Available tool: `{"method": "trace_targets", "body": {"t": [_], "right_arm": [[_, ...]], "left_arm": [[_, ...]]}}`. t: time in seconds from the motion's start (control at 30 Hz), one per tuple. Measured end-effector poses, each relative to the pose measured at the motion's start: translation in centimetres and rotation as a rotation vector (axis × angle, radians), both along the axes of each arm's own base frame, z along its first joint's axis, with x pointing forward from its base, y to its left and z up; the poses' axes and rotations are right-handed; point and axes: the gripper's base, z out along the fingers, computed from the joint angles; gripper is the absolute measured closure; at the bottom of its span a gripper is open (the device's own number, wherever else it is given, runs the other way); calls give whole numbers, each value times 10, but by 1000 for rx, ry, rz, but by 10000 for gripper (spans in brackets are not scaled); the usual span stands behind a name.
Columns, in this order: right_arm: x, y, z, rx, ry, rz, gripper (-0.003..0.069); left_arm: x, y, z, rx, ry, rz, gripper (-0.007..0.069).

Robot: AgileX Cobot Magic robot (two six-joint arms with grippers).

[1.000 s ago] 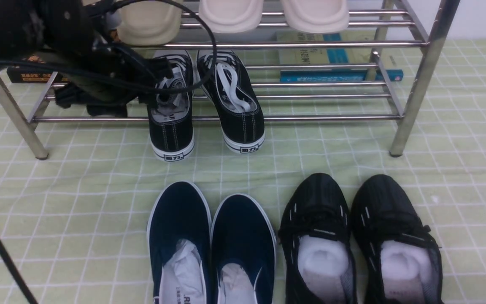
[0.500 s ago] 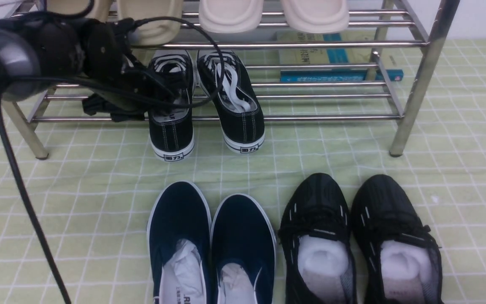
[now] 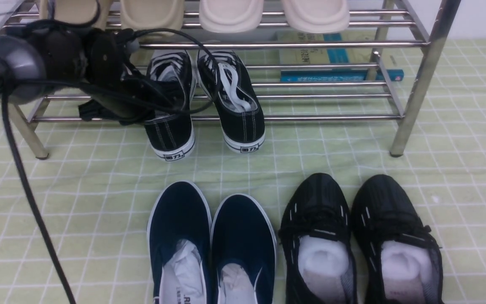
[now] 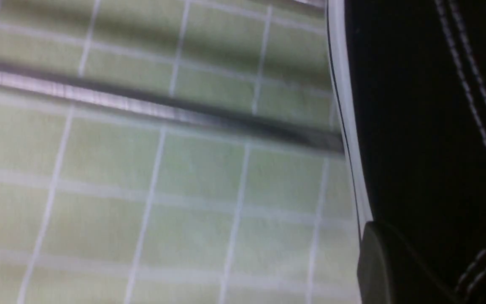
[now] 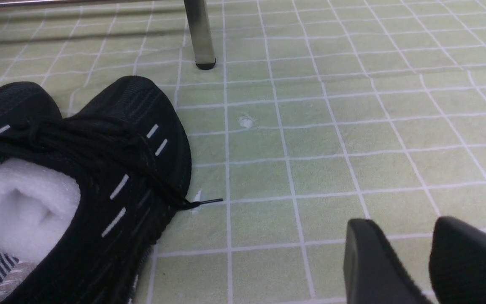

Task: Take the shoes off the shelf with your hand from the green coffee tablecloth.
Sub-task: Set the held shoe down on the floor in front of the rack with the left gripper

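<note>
The black canvas sneakers sit side by side on the lower tier of the chrome shelf (image 3: 411, 93), heels hanging over its front rail above the green checked tablecloth (image 3: 99, 190). My left gripper (image 3: 158, 103) reaches in from the left and is shut on the side of the left sneaker (image 3: 171, 131), which is slightly twisted. The left wrist view shows one finger (image 4: 378, 261) pressed against that sneaker's black wall (image 4: 416, 126). The right sneaker (image 3: 236, 101) is untouched. My right gripper (image 5: 401, 223) hovers low over the cloth, jaws a little apart and empty.
Navy slip-ons (image 3: 211, 245) and black mesh shoes (image 3: 357, 236) stand on the cloth in front of the shelf. Beige slippers (image 3: 230, 14) lie on the top tier. Books (image 3: 336, 59) lie behind it. A black cable (image 3: 28, 194) hangs at the left. A shelf leg (image 5: 199, 33) stands ahead of the right gripper.
My left arm has swung down. Its fingers have closed on the left sneaker. That sneaker's heel has twisted slightly leftward. The right sneaker has not moved.
</note>
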Motion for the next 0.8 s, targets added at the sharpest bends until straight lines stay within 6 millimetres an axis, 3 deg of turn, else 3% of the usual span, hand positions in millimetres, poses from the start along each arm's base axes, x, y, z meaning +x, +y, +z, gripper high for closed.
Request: {"method": "trace_targets", "body": {"t": [0.03,0.17,0.27,0.47,0.67,0.8], "right_arm": [[0,0,0,0,0,0,421],[0,0,0,0,0,0,421],[0,0,0,0,0,0,421],[0,0,0,0,0,0,421],[0,0,0,0,0,0,421],[0,0,0,0,0,0,421]], "left_arm": [[-1,0,1,-2,5,1,610],[-28,5,36,0,42,0,610],[-58,14,70,38,64,-20,610],[-106,36,106,174,152,-20,610],[-150,59,120,302,152,13,609],[-182,73,106,326,167,85,608]]}}
